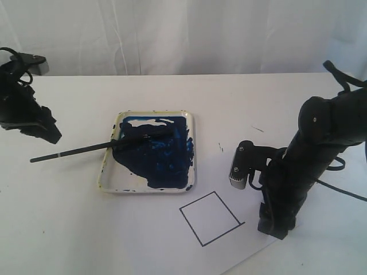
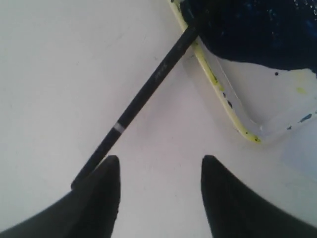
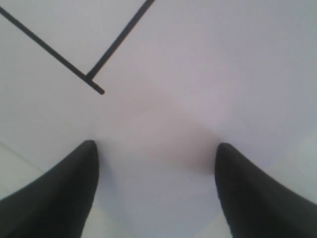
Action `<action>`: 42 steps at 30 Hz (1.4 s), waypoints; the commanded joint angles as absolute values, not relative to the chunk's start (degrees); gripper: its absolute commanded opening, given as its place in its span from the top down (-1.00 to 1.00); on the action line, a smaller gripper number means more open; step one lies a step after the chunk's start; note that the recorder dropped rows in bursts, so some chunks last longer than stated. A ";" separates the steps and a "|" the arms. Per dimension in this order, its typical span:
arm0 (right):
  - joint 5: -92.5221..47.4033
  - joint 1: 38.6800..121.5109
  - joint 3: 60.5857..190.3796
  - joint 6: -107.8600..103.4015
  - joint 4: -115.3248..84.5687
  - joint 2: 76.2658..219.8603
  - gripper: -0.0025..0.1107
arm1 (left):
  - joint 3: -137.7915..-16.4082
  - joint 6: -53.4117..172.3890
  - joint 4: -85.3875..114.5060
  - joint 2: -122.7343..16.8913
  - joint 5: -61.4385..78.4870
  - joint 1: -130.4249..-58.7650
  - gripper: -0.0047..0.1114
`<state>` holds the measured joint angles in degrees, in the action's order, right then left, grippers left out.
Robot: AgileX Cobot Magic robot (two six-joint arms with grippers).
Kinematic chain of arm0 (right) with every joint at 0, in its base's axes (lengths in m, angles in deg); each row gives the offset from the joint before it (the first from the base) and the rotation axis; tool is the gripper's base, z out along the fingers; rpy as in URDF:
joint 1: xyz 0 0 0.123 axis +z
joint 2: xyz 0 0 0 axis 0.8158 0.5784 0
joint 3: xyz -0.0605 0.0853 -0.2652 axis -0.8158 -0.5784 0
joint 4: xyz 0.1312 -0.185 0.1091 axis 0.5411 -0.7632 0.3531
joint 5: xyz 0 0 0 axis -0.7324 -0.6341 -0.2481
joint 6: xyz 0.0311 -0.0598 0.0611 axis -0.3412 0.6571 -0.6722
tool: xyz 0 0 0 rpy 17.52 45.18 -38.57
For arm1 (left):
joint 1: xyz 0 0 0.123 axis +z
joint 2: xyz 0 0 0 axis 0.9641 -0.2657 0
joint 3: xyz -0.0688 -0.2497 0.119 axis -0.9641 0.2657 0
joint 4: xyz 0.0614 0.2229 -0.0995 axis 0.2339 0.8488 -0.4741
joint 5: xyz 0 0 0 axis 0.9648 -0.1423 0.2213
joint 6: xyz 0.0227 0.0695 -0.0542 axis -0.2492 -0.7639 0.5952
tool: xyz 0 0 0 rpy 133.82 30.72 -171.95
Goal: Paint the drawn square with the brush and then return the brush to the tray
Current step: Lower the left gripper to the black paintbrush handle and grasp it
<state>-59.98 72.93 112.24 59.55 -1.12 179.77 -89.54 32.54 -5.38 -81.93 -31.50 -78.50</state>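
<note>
Across the tray's (image 1: 123,181) rim on the left arm's side, the brush (image 1: 97,148) lies with its bristles in the blue paint and its handle running out over the surface toward the left tool (image 2: 159,166). That tool hangs released, jaws spread, with the handle's end just beside one finger, not between them. The right tool (image 3: 156,148), also released, sits by the unpainted drawn square (image 1: 210,217).

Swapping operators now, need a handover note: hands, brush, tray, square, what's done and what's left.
Left hand: open, empty, beside the brush handle end.
Right hand: open, empty, over the paper by a corner of the drawn square.
Brush: bristles in the tray paint, handle out over the rim.
Done: nothing; square inside is white.
To do: pick up brush, paint square, return brush to tray.
</note>
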 commanded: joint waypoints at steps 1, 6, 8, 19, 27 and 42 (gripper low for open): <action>-60.75 72.97 111.80 60.17 -0.80 181.13 -0.16 | -89.86 17.43 -15.01 -84.08 -28.39 -78.76 -0.09; -60.75 72.97 111.80 60.17 -0.66 181.13 -0.16 | -89.86 0.68 -20.68 -87.64 -27.87 -78.76 -0.09; -60.75 72.97 111.80 60.17 -0.66 181.13 -0.16 | -89.76 -5.25 -20.73 -89.27 -27.27 -78.76 -0.09; -60.75 72.97 111.80 60.17 -0.66 181.13 -0.16 | -89.76 -23.22 -37.57 -95.80 -22.70 -78.76 -0.09; -60.75 72.97 111.80 60.17 -0.66 181.13 -0.16 | -89.76 -26.00 -39.02 -99.29 -21.26 -78.76 -0.09; -60.75 72.97 111.80 60.17 -0.56 181.13 -0.16 | -89.76 -26.94 -39.35 -101.53 -20.43 -78.76 -0.06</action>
<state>-60.08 72.93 112.24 59.65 -1.12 179.77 -89.54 -26.87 -38.34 -101.47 -19.63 -78.52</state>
